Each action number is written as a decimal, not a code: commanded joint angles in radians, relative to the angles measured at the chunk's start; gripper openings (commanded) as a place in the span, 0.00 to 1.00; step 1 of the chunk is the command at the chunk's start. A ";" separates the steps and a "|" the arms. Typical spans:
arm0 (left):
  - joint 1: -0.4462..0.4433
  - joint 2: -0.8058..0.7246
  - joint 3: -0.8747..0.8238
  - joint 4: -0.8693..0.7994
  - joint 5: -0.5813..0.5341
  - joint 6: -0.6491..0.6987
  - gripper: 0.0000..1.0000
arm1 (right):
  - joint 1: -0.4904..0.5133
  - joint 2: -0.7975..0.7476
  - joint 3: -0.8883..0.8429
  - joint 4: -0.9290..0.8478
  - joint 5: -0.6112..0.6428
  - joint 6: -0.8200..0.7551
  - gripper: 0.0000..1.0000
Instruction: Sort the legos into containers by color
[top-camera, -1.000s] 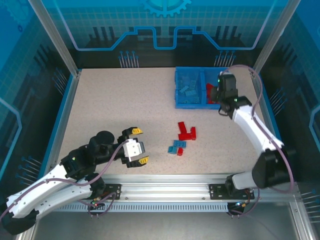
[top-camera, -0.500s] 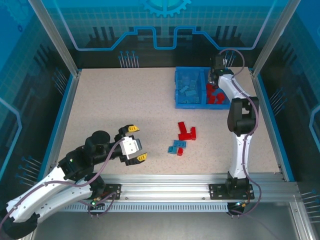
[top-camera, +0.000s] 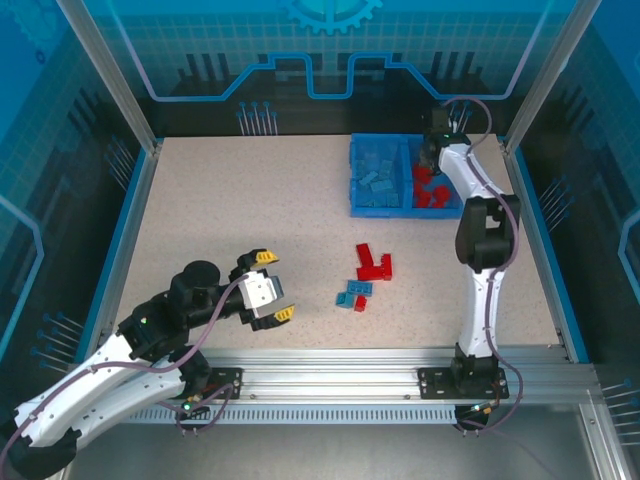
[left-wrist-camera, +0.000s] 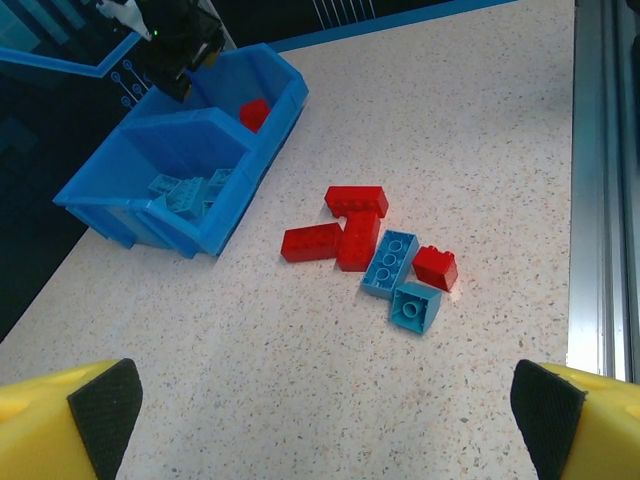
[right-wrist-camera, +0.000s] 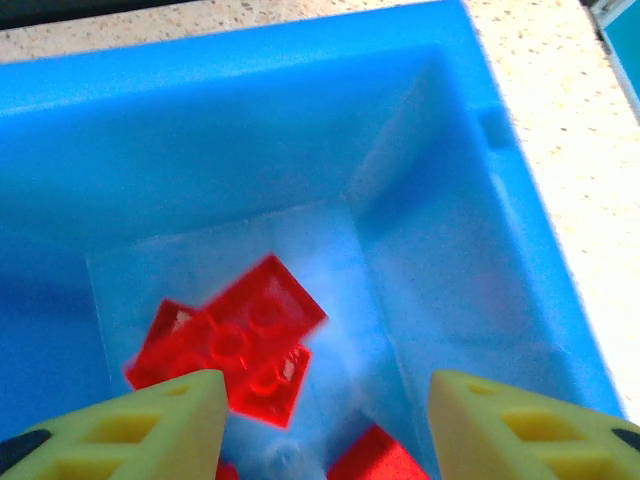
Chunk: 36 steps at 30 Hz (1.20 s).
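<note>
You're working in a robotics lab cell. You can see aluminium frame posts (top-camera: 110, 75), blue circuit-print wall panels (top-camera: 330, 50), a speckled tabletop (top-camera: 230, 210) and a slotted mounting rail (top-camera: 340, 378) at its near edge.

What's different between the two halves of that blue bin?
The left half holds light blue bricks; the right half holds red bricks. The right gripper hangs open over the right half, not the left half. Both are alike-shaped compartments of one blue bin.
</note>
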 joint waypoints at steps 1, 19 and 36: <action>0.009 -0.001 -0.012 0.030 0.041 -0.024 0.99 | 0.013 -0.228 -0.167 0.029 -0.060 0.070 0.61; 0.019 0.071 -0.016 0.029 0.099 -0.021 0.99 | 0.326 -0.725 -0.922 0.079 -0.433 0.049 0.81; 0.018 0.068 -0.014 0.016 0.088 -0.021 0.99 | 0.325 -0.498 -1.005 0.207 -0.402 0.112 0.45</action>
